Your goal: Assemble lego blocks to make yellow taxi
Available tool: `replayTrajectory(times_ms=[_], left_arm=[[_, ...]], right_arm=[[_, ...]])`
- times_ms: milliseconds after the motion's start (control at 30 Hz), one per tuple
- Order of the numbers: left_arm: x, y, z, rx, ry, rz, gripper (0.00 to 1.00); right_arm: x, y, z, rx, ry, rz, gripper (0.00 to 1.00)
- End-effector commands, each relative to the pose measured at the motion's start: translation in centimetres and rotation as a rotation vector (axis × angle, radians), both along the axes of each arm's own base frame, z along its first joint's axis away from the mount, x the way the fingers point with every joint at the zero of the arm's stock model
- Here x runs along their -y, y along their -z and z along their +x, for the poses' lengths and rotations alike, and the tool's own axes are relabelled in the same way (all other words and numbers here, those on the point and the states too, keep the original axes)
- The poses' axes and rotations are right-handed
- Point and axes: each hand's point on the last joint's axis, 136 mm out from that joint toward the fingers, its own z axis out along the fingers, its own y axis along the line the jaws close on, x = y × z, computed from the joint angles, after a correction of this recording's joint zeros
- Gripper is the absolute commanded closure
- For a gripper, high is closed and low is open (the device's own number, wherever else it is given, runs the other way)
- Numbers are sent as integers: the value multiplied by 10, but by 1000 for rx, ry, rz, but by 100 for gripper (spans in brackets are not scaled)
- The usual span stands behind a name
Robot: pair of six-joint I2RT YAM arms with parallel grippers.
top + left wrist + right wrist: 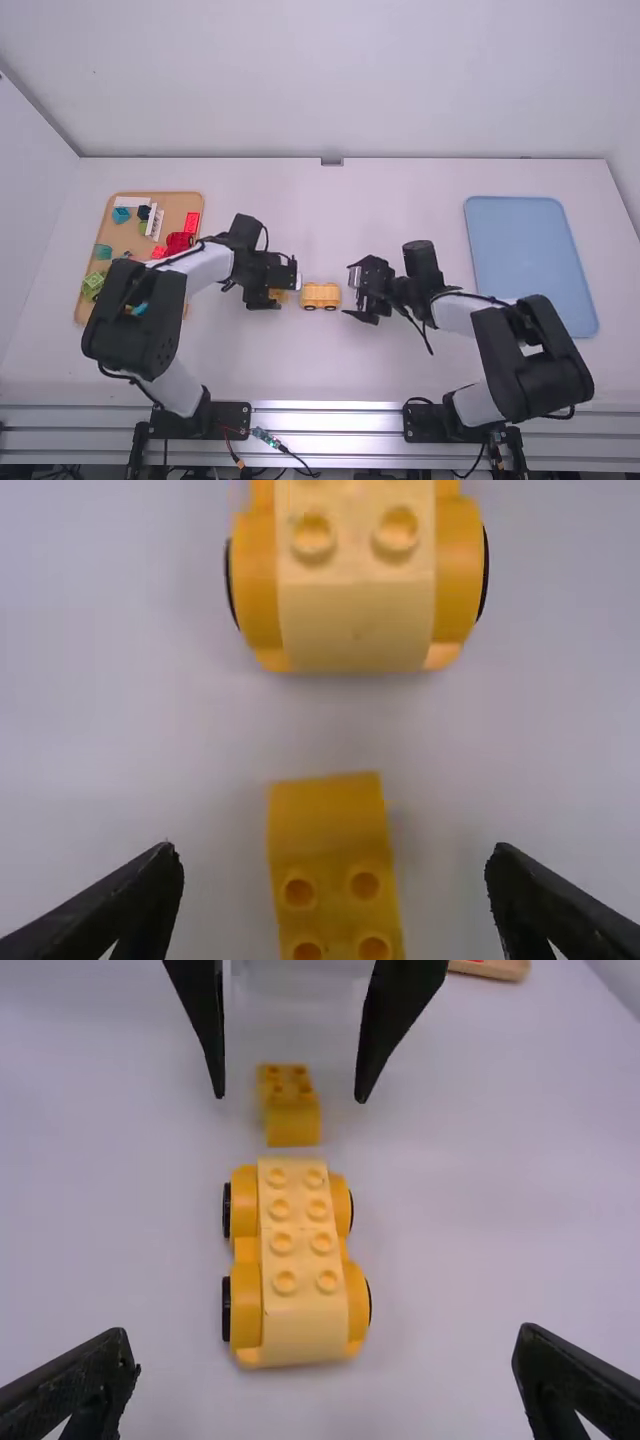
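Note:
My left gripper [284, 282] is open over a small yellow brick [277, 296]. To the right of that brick, apart from it, stands the yellow car body [320, 295] on black wheels. My right gripper [359, 290] is open at the car's other end. In the left wrist view the brick [335, 880], curved at one end with studs on top, lies between the spread fingers of the left gripper [333, 872], and the car [355, 600] is beyond. In the right wrist view the studded car [300, 1270] stands between the wide-apart fingers of the right gripper [328, 1345], touched by neither.
A wooden tray [183, 204] at the left holds red, teal, green and white blocks, with the left arm reaching across it. At the right lies a blue tray [530, 265], close to the right arm. The white table [330, 220] extends behind the car.

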Motion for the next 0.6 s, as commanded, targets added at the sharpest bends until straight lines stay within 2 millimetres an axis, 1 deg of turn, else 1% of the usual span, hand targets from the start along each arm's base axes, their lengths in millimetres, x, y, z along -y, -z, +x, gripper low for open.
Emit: replayTrajectory(times_ms=[0,67,100,200,333,400,500,567], left_arm=[[6,-5,-6,-25,18,-129,17],[3,-7,-4,-28,0,-165,17],[1,-9,-4,-27,-18,-198,15],[1,-10,-5,-17,-18,-250,14],[0,-2,-8,3,-33,-277,13],[0,3,-12,6,-34,-275,17],[-1,7,-10,4,-81,-277,25],[-3,10,-9,10,-100,-267,27]], right_arm=[[-2,5,-9,-51,-33,44,1],[-2,7,-8,-59,-39,59,1],[-4,7,-8,-67,-59,87,1],[-7,11,-5,-76,-73,101,1],[-15,20,-2,-97,-87,88,1],[-18,25,1,-108,-95,85,4],[-20,29,5,-118,-99,89,6],[-22,29,8,-129,-103,99,8]])
